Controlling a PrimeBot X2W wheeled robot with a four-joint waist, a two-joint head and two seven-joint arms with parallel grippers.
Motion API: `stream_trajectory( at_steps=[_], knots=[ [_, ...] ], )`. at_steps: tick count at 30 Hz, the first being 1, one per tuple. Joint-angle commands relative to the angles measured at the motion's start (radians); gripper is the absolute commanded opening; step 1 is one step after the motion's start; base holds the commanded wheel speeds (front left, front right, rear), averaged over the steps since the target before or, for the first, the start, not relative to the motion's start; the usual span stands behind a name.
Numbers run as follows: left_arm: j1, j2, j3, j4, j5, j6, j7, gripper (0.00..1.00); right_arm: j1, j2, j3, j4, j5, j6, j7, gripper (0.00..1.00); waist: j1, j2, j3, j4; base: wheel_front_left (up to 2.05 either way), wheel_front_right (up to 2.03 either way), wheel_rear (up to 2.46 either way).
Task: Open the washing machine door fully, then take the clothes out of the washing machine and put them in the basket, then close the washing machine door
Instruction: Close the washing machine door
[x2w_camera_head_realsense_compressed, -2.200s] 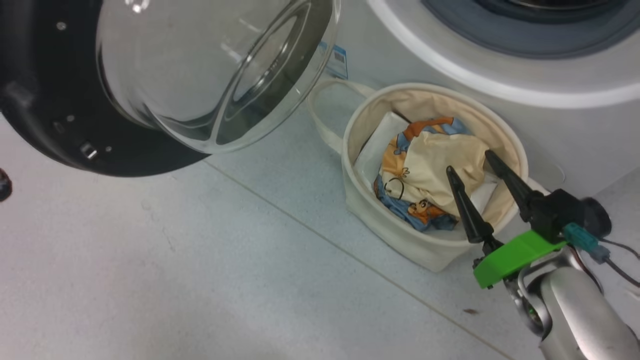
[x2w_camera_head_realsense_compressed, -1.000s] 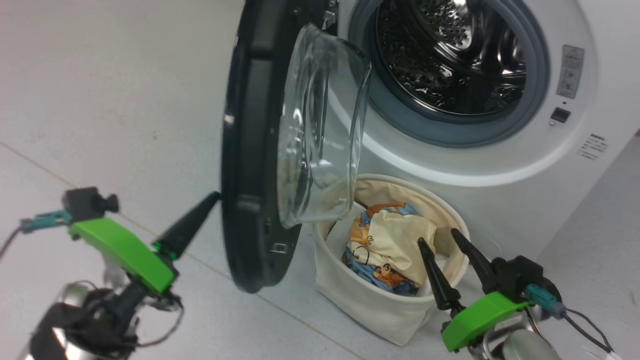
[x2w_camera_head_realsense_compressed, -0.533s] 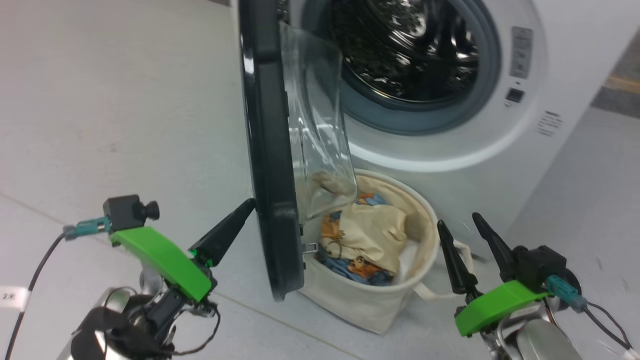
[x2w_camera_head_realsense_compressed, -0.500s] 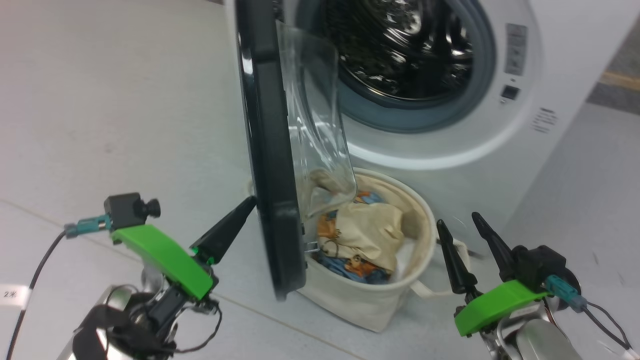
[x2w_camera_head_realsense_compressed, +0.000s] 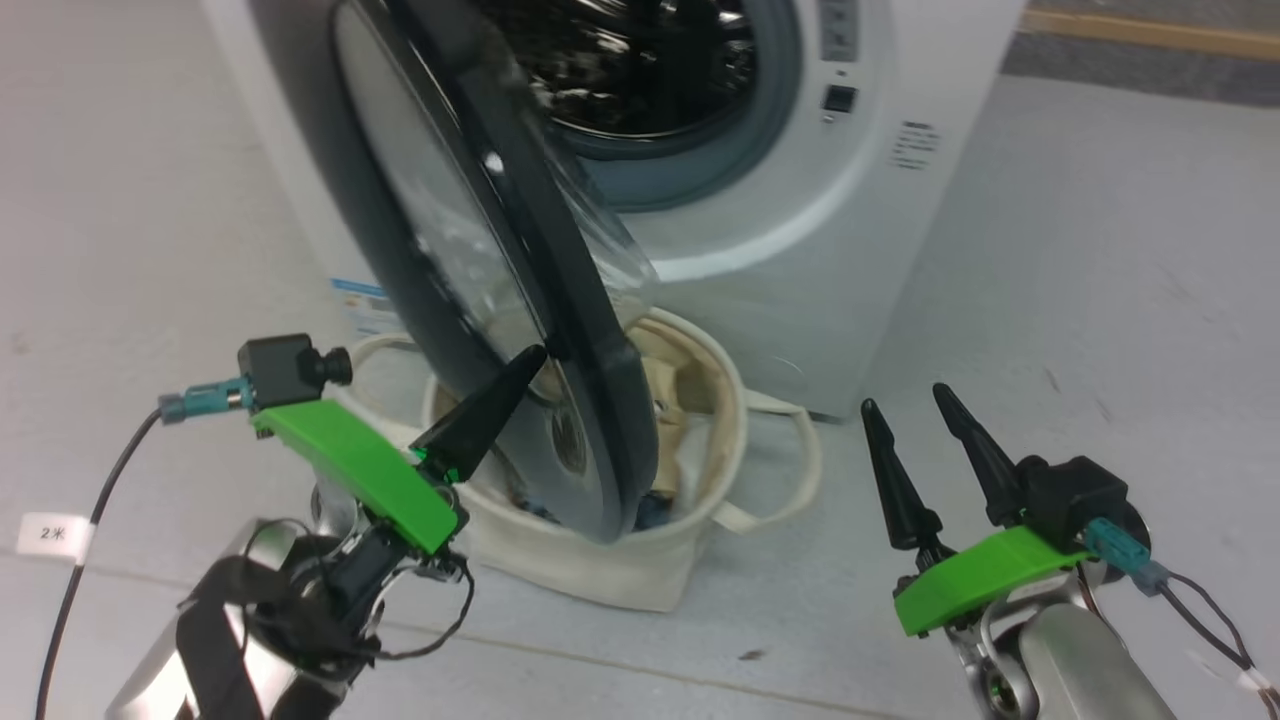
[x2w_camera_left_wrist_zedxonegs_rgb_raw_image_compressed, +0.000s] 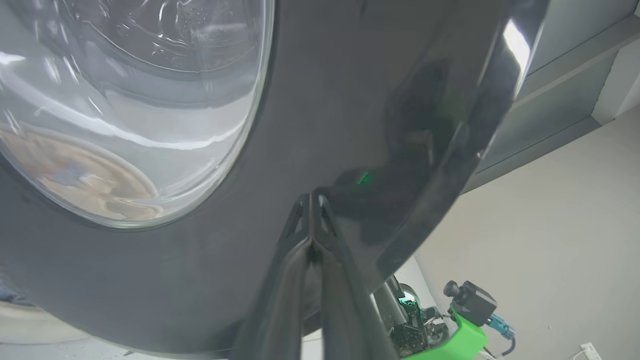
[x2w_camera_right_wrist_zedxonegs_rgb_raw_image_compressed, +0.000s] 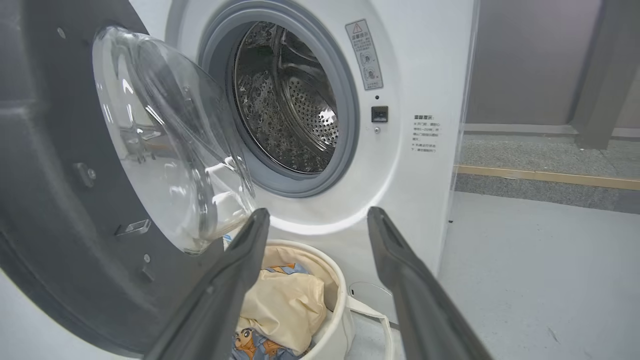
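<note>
Floor (x2w_camera_head_realsense_compressed: 1100, 250): pale grey and smooth, with a tan strip (x2w_camera_head_realsense_compressed: 1150, 35) along the far edge, past the washing machine (x2w_camera_head_realsense_compressed: 800, 250) (x2w_camera_right_wrist_zedxonegs_rgb_raw_image_compressed: 400, 75).
Left gripper (x2w_camera_head_realsense_compressed: 528, 362) (x2w_camera_left_wrist_zedxonegs_rgb_raw_image_compressed: 311, 200): its two dark fingers are pinched tight together and hold nothing.
Where the left gripper is: its tip is right on the shiny black outside of the door (x2w_camera_head_realsense_compressed: 470, 240) (x2w_camera_left_wrist_zedxonegs_rgb_raw_image_compressed: 325, 100) (x2w_camera_right_wrist_zedxonegs_rgb_raw_image_compressed: 50, 150), low down near the rim. It meets its own reflection there, so it looks like it touches.
Right gripper (x2w_camera_head_realsense_compressed: 903, 398) (x2w_camera_right_wrist_zedxonegs_rgb_raw_image_compressed: 317, 212): its fingers are spread wide apart with nothing between them.
Where the right gripper is: up over the floor, to the right of the basket (x2w_camera_head_realsense_compressed: 600, 570) (x2w_camera_right_wrist_zedxonegs_rgb_raw_image_compressed: 337, 295) and not touching it.
Door: big and round, with a black rim and clear glass in the middle. It is swung partway out from the washing machine, not shut. Its glass bowl (x2w_camera_right_wrist_zedxonegs_rgb_raw_image_compressed: 165, 140) bulges from the inner side toward the round hole. The low edge of the door hangs over the basket.
Washing machine: a white box with a grey rubber ring (x2w_camera_right_wrist_zedxonegs_rgb_raw_image_compressed: 300, 186) round the hole. Its drum (x2w_camera_right_wrist_zedxonegs_rgb_raw_image_compressed: 290, 100) is shiny steel with lots of little holes. A blue label (x2w_camera_head_realsense_compressed: 358, 305) sits at a low front corner.
Basket: small, round and cream, on the floor just in front of the bottom edge of the washing machine, under the door. A loop handle (x2w_camera_head_realsense_compressed: 818, 462) sticks out at its side.
Clothes (x2w_camera_right_wrist_zedxonegs_rgb_raw_image_compressed: 285, 310): in the basket. A cream-yellow piece lies on top, and the clothes under it are blue with orange cartoon pictures.
</note>
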Motion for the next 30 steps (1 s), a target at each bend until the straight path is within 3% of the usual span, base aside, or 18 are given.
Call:
stream_trajectory(
  at_steps=[1, 9, 16, 26, 27, 28, 29, 30],
  knots=[
    [-0.076, 0.028, 0.023, -0.012, 0.025, -0.007, -0.014, 0.00, -0.039, 0.013, 0.013, -0.037, -0.008, 0.007, -0.012, 1.00, 0.0000, 0.0000, 0.031, -0.069, 0.00, 0.00, 0.00],
    [-0.121, 0.061, -0.002, 0.048, 0.062, -0.007, -0.062, 0.00, -0.047, 0.028, -0.001, -0.047, -0.008, 0.007, -0.012, 1.00, 0.0000, 0.0000, 0.052, -0.189, 0.00, 0.00, 0.00],
    [-0.147, 0.088, -0.011, 0.118, 0.087, -0.007, -0.095, 0.00, -0.047, 0.035, -0.001, -0.049, -0.008, 0.007, -0.012, 1.00, 0.0000, 0.0000, 0.051, -0.253, 0.00, 0.00, 0.00],
    [-0.160, 0.113, -0.045, 0.144, 0.089, -0.007, -0.147, 0.00, -0.034, 0.039, -0.010, -0.048, -0.007, 0.007, -0.012, 1.00, 0.0000, 0.0000, 0.037, -0.246, 0.00, 0.00, 0.00],
    [-0.157, 0.118, -0.048, 0.145, 0.096, -0.007, -0.162, 0.31, -0.032, 0.039, -0.008, -0.047, -0.006, 0.007, -0.012, 1.00, 0.0000, 0.0000, 0.029, -0.241, 0.00, 0.00, 0.00],
    [-0.152, 0.124, -0.051, 0.148, 0.105, -0.007, -0.180, 0.76, -0.030, 0.039, -0.007, -0.045, -0.006, 0.007, -0.012, 1.00, 0.0000, 0.0000, 0.020, -0.237, 0.00, 0.00, 0.00],
    [-0.145, 0.130, -0.054, 0.151, 0.113, -0.007, -0.197, 1.00, -0.028, 0.040, -0.006, -0.043, -0.005, 0.007, -0.012, 1.00, 0.0000, 0.0000, 0.011, -0.233, 0.00, 0.00, 0.00],
    [-0.137, 0.136, -0.057, 0.152, 0.118, -0.007, -0.211, 1.00, -0.025, 0.039, -0.006, -0.042, -0.004, 0.007, -0.012, 1.00, 0.0000, 0.0000, 0.002, -0.228, 0.00, 0.00, 0.00]
  ],
)
